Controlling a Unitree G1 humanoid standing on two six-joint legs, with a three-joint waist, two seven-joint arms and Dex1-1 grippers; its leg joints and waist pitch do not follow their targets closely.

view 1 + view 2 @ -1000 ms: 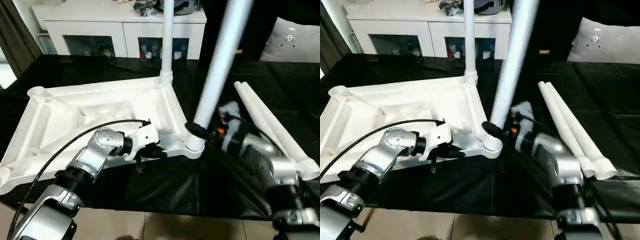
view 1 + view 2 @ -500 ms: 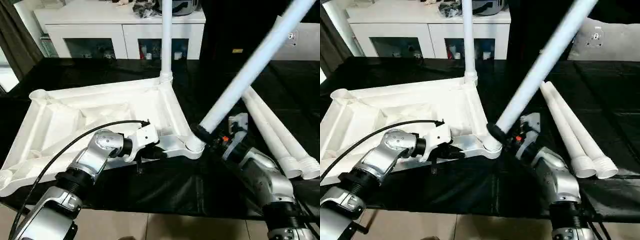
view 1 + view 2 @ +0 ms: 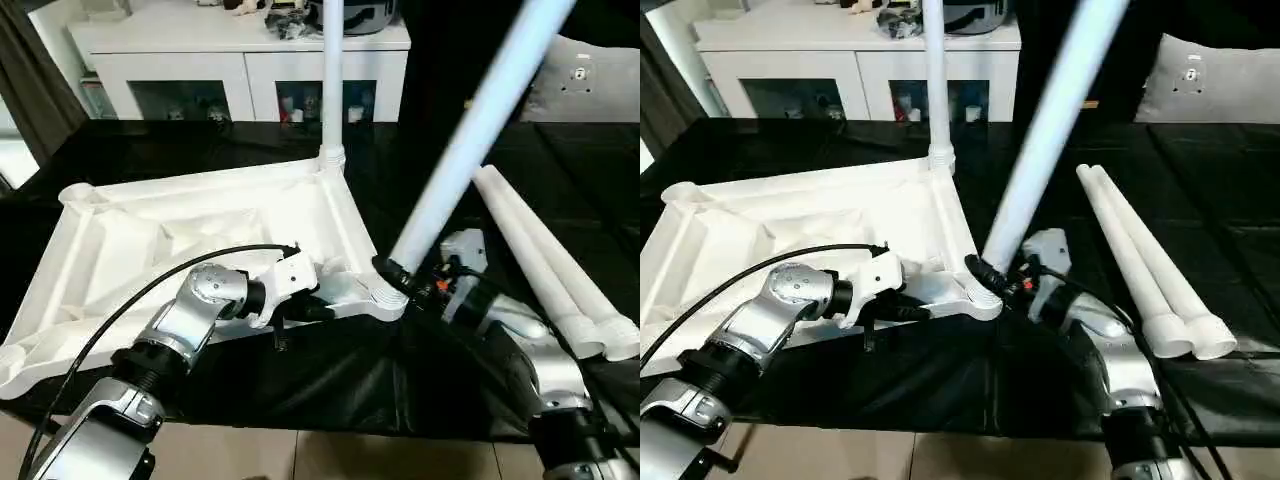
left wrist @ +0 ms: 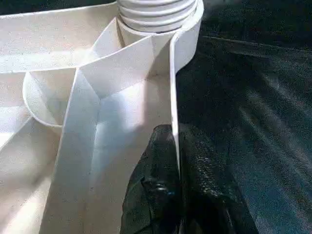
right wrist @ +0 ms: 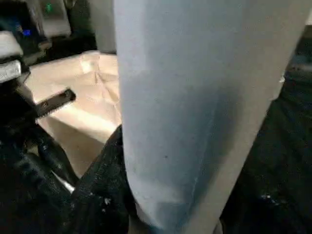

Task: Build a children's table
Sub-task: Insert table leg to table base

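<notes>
We see the top (image 3: 200, 235) lying underside up on the black table (image 3: 560, 160). Our left gripper (image 4: 175, 161) is clamped on its near rim. Our right gripper (image 3: 392, 272) grips a tilted leg (image 3: 470, 140) just above the near right socket (image 3: 385, 298). Another leg (image 3: 332, 75) stands upright in the far socket. Two legs (image 3: 555, 265) lie side by side to the right.
</notes>
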